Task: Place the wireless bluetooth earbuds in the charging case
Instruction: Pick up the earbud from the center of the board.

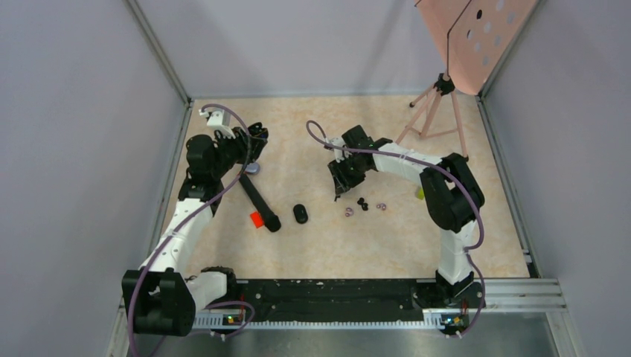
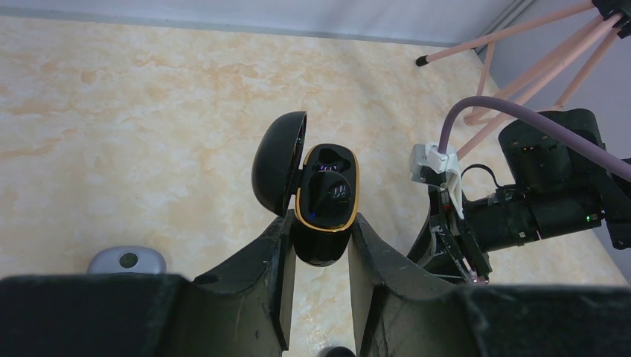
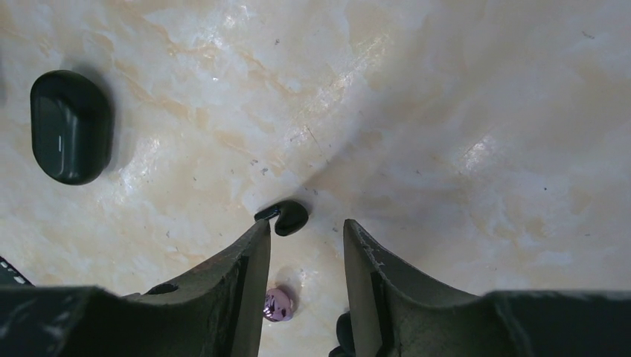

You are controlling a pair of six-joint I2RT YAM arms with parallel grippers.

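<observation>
Black earbud (image 3: 289, 217): on counter (image 3: 461, 111), just ahead of my right jaws, beside one fingertip, long axis across the gap | right jaws: apart, empty, nearer arm | pink earbud (image 3: 277, 304): beneath them | charging case (image 2: 325, 197): lid open, clamped in left jaws, well apart

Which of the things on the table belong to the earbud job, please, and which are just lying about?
Job: open charging case in the left gripper; black earbud by the right gripper; purple earbud.
Lying about: black flashlight; pink tripod; closed black case.
</observation>
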